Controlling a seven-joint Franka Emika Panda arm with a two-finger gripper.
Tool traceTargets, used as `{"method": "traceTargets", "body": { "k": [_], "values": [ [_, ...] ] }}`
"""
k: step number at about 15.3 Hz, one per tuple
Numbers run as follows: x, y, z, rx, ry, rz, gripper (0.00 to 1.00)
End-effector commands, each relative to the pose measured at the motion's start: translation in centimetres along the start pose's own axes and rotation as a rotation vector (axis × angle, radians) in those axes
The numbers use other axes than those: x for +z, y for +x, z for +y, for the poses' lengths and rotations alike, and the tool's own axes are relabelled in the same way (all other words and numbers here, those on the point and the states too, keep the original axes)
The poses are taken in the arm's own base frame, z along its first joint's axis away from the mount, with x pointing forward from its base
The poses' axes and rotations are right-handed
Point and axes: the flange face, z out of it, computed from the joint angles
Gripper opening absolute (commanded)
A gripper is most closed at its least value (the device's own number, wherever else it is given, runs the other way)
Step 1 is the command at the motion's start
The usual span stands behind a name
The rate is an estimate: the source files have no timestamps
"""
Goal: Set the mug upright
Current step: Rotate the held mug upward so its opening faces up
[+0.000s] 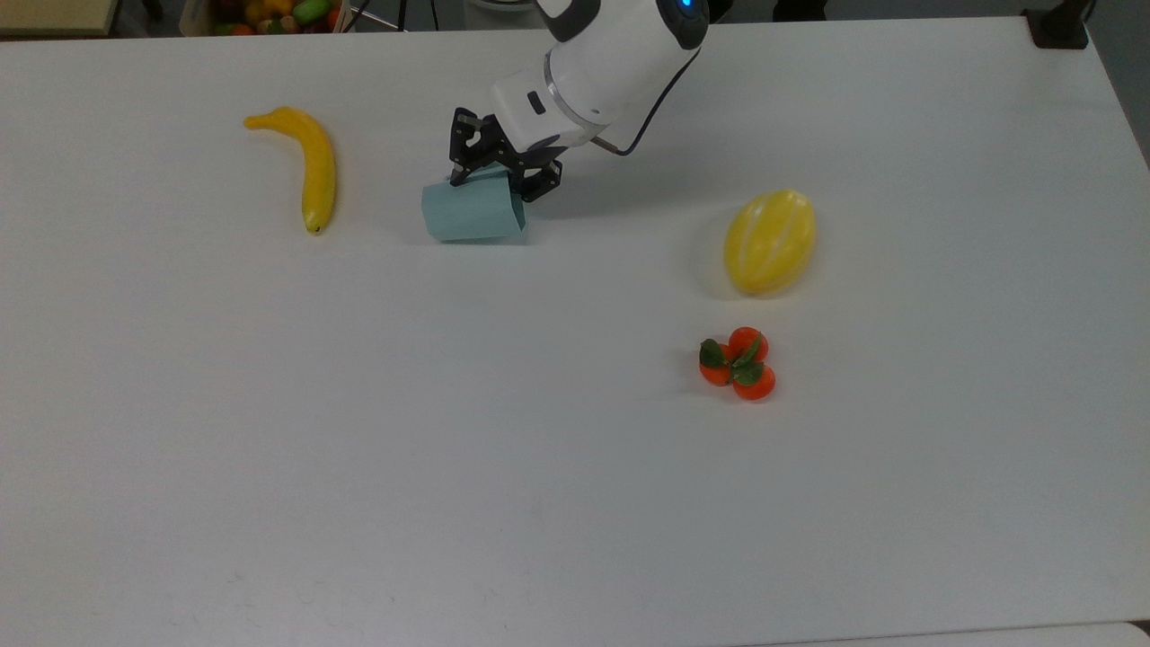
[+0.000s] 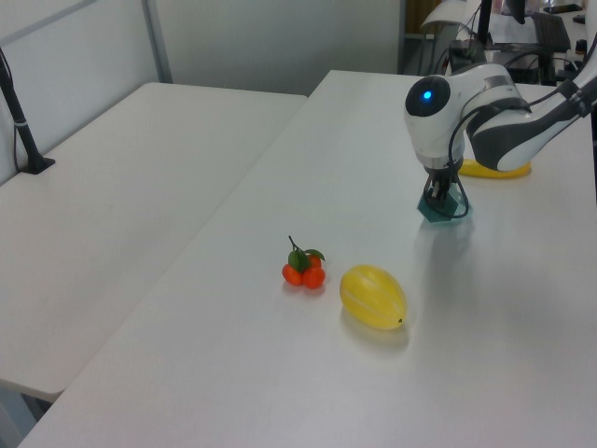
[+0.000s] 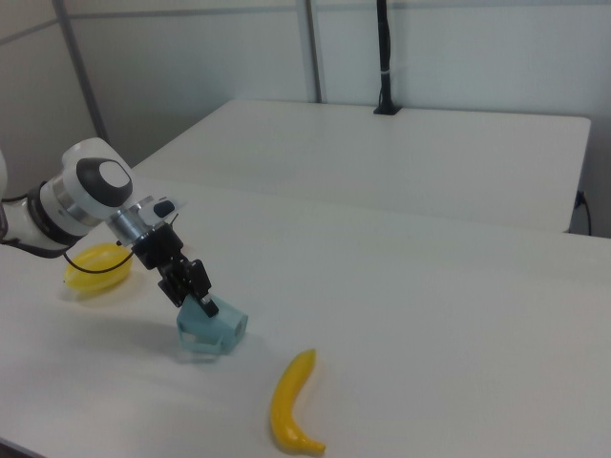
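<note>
Top view: the claw grips the mug by its rim on the white counter.
Right view shows the pale blue-green mug tilted, one edge down on the counter and its open mouth turned toward the right view's lower left, with the black fingers clamped on the upper part of its wall; the white arm slopes down to it from the top view's upper edge. In the top view a banana lies well apart on the top view's left, a yellow melon lies on the top view's right, and a cluster of small orange fruits sits just below the melon.
</note>
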Motion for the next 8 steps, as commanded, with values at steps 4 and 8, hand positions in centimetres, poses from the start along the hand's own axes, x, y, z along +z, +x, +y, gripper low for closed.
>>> {"method": "traceTargets", "body": {
  "k": [4,8],
  "values": [
    [-3.6,1.4,5.0,-0.066,0.225,-0.099,0.0],
    [-6.0,3.3,8.8,-0.06,0.384,-0.133,0.0]
  ]
}}
